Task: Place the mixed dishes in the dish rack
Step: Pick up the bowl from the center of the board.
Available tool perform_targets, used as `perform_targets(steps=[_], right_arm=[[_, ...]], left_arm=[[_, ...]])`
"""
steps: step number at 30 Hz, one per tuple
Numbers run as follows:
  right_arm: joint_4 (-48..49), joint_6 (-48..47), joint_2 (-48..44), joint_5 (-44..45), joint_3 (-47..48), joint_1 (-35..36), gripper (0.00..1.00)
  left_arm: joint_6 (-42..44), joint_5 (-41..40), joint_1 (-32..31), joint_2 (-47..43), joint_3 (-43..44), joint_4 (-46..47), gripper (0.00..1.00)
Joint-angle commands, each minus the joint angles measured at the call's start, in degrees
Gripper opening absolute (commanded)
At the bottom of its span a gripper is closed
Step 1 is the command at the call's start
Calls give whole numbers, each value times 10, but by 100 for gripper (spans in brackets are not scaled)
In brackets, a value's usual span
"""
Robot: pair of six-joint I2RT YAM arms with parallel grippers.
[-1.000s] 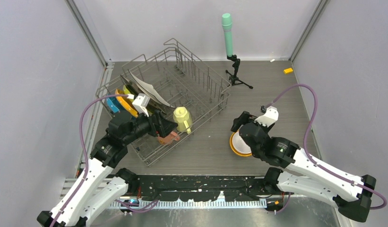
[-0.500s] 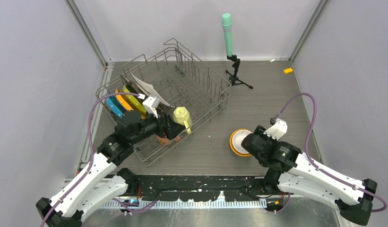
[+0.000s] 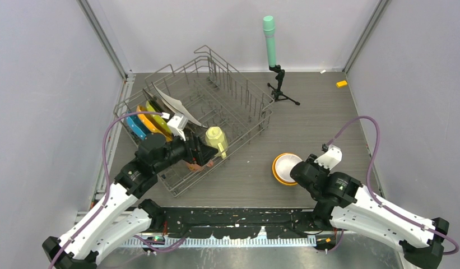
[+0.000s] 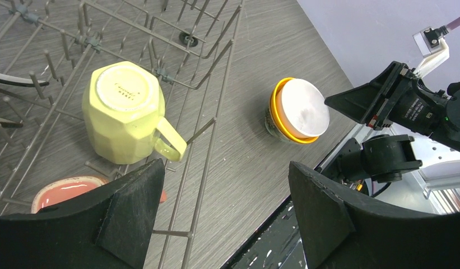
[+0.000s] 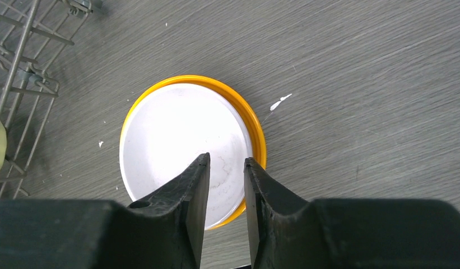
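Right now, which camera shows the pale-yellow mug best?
Left wrist: the pale-yellow mug is close up, base upward, handle visible, inside the dish rack. Top external shows it small, beside the left arm. Right wrist catches only a yellowish sliver at its left edge.

Both the left arm (image 3: 112,202) beside the dish rack (image 3: 216,95) and the right arm (image 3: 373,213) farther from it have white shells, black joints, looping purple cables (image 3: 360,117) and matte black wedge fingers (image 4: 132,218).
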Motion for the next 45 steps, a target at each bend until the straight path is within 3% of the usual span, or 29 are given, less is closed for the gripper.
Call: perform_targets(steps=[1,45], right_arm=[[14,37,23,5,-5,1,35],[21,61,63,-3,-11,1,37]], left_arm=[[2,-10,-1,-13,-6,31,84],[5,-34,-1,-50,-19,9,86]])
